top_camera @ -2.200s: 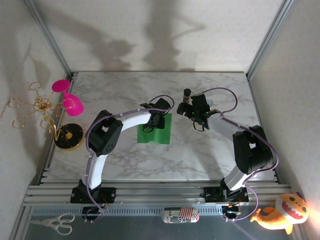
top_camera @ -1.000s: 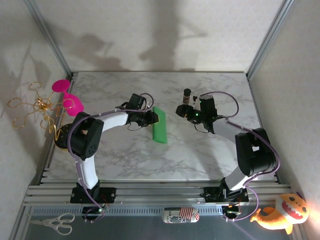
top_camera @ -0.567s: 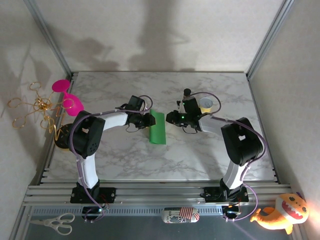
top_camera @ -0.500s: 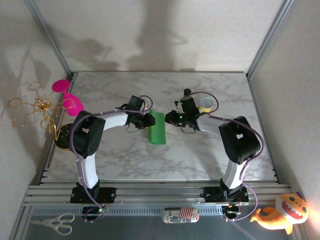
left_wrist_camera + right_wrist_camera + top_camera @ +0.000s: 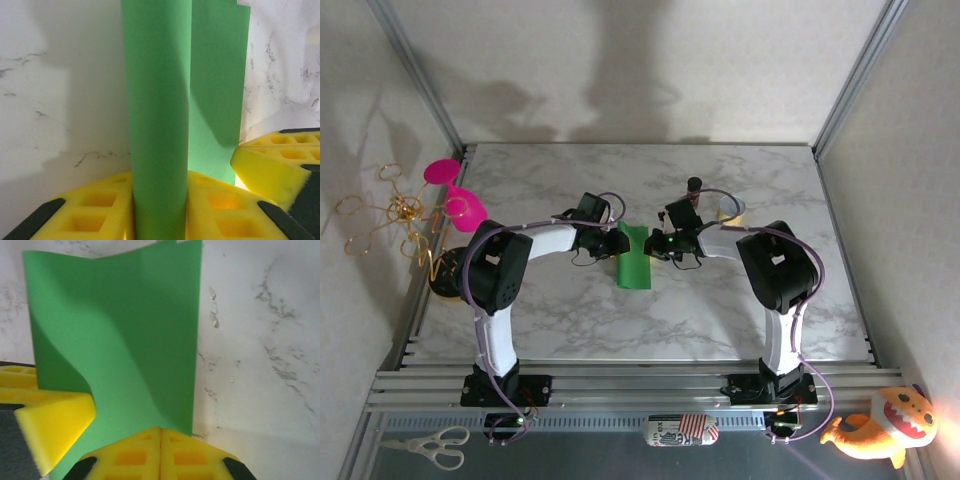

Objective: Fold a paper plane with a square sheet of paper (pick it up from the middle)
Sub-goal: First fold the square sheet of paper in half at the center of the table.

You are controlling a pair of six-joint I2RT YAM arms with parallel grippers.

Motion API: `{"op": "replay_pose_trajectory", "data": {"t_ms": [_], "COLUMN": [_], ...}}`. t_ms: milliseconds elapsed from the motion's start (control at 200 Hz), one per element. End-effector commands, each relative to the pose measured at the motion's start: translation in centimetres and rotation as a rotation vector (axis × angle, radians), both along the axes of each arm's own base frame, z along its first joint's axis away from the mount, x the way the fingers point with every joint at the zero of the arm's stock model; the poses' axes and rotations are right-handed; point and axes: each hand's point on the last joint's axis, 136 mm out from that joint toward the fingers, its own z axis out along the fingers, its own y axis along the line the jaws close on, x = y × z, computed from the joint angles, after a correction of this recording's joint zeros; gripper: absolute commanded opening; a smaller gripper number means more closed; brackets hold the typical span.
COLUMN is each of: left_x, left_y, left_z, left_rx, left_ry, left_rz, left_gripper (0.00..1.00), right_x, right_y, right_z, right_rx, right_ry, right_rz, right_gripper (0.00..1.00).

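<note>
The sheet of paper point(image 5: 634, 257) is at the middle of the desk point(image 5: 620, 320), bent over on itself so that from above it reads as a narrow bright green strip running from the far side toward the near side. In the left wrist view the sheet of paper point(image 5: 155, 125) shows a rounded fold rising straight up the frame, and the left claw point(image 5: 159, 200) pinches that fold between its yellow pads, with the pads only a little apart on either side of it. From above, the left claw point(image 5: 617, 240) meets the strip from its left side and the right claw point(image 5: 653, 247) from its right, the two almost facing each other across the green. In the right wrist view the sheet of paper point(image 5: 125, 325) curves in a loose wave, and the right claw point(image 5: 160, 450) has its pads pressed together on the lower edge of it. Farther toward the far right corner stand a small dark bottle point(image 5: 694, 186) and a yellow-white tape roll point(image 5: 730, 208), both apart from the sheet.
</note>
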Motion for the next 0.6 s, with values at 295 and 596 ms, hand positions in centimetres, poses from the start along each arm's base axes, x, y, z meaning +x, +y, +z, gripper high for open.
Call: {"op": "replay_pose_trajectory", "data": {"t_ms": [295, 596], "left_x": [-0.5, -2.1], "left_y": [2.4, 3.1], "left_z": [-0.4, 0.8], "left_rx": [0.098, 0.148], "left_ry": [0.028, 0.025], "left_rz": [0.061, 0.114], "left_gripper": [0.39, 0.62], "right_x": [-0.9, -1.1], "right_y": [-0.8, -0.9], "right_z": [-3.2, -3.5], "right_rx": [-0.115, -0.116], "right_ry": [0.090, 0.115], "right_rz": [-0.021, -0.049], "right_gripper": [0.10, 0.11]}}
